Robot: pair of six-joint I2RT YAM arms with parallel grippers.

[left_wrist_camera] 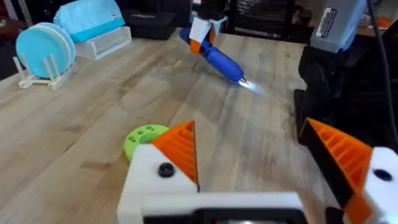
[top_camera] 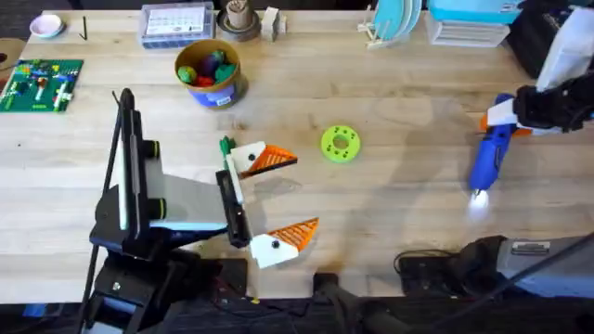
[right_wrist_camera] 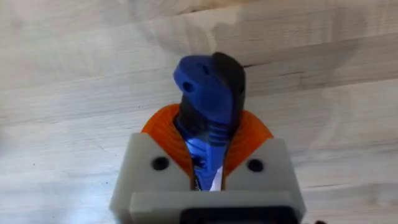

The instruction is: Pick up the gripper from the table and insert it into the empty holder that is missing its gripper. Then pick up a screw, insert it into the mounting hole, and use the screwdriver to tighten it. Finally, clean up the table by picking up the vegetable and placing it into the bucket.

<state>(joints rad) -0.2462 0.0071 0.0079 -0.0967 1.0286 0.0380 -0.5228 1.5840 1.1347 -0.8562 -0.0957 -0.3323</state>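
Observation:
My right gripper (top_camera: 506, 116) at the table's right side is shut on the blue screwdriver (top_camera: 487, 158). The screwdriver slants down to the wood with a light glowing at its tip. In the right wrist view the orange pads (right_wrist_camera: 163, 127) clamp the screwdriver's (right_wrist_camera: 208, 87) body. My left gripper (top_camera: 278, 198) is open at front centre, its white and orange fingers (top_camera: 264, 160) spread wide with nothing between them. A small green vegetable (top_camera: 225, 145) lies beside the farther finger. The bucket (top_camera: 209, 72) stands at the back left with toy food inside. The once loose gripper finger is in its holder on my left gripper, with the screw in it.
A bright green disc with holes (top_camera: 340, 144) lies mid-table, also ahead of the left fingers (left_wrist_camera: 144, 138). Along the back stand a green board (top_camera: 42, 83), a clear box (top_camera: 176, 23), a cup (top_camera: 238, 19) and a plate rack (top_camera: 394, 23). A black unit (top_camera: 436, 264) sits front right.

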